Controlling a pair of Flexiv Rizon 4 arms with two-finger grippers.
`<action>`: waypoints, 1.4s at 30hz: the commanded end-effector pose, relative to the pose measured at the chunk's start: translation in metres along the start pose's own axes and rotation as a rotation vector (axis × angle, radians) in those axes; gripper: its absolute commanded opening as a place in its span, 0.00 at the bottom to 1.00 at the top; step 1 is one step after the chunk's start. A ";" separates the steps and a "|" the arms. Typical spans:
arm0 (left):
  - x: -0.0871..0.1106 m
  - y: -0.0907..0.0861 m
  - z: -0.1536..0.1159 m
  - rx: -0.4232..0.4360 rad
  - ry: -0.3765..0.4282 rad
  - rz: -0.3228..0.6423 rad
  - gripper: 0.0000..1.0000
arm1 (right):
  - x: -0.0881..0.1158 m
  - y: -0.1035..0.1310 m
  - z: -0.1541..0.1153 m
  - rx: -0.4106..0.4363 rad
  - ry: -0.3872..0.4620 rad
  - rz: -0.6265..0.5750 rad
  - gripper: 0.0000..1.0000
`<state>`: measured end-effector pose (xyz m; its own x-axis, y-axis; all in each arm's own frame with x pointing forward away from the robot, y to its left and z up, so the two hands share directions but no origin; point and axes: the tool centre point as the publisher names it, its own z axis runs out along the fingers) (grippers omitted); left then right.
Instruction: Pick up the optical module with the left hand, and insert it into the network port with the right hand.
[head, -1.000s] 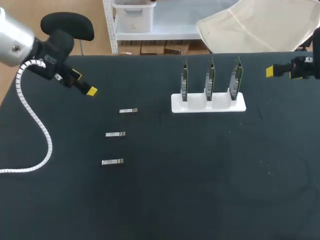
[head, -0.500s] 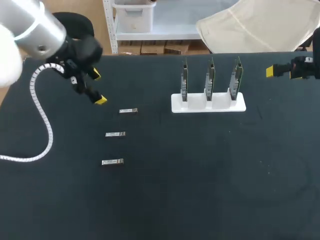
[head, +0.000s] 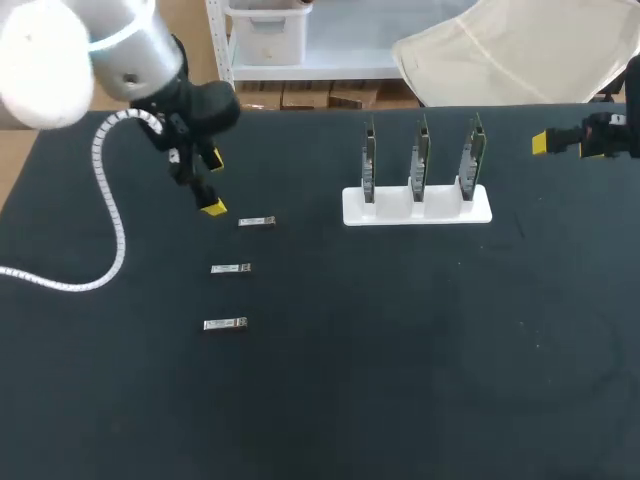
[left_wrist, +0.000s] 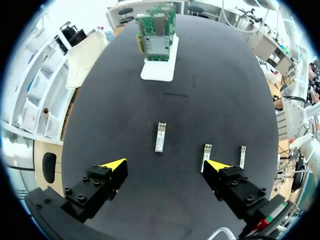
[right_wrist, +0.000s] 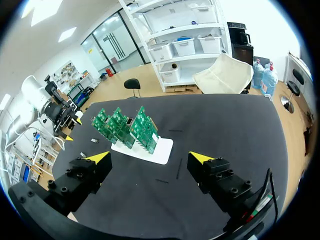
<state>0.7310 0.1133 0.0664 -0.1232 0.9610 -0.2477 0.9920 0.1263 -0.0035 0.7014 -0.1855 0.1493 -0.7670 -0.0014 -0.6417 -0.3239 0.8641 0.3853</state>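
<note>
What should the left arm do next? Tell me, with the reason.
Probably ease the left gripper forward and down over the nearest optical module: it hangs open, with that module lying just ahead of it, not yet touched.

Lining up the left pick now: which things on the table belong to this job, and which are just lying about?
In play: nearest optical module, left gripper, right gripper, network cards in white stand.
Lying about: the two other optical modules, likely spares.
</note>
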 end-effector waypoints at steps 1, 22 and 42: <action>-0.008 0.001 0.010 0.020 0.063 0.022 1.00 | 0.000 0.002 -0.001 0.007 0.000 0.001 1.00; 0.003 0.002 0.044 -0.022 0.096 -0.052 1.00 | 0.000 0.002 -0.001 0.007 0.000 0.001 1.00; -0.012 0.004 0.068 -0.026 0.144 0.001 1.00 | 0.000 0.002 -0.001 0.007 0.000 0.001 1.00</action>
<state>0.7329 0.0906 0.0054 -0.1271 0.9848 -0.1182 0.9909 0.1313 0.0283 0.7014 -0.1855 0.1493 -0.7670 -0.0013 -0.6417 -0.3238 0.8641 0.3853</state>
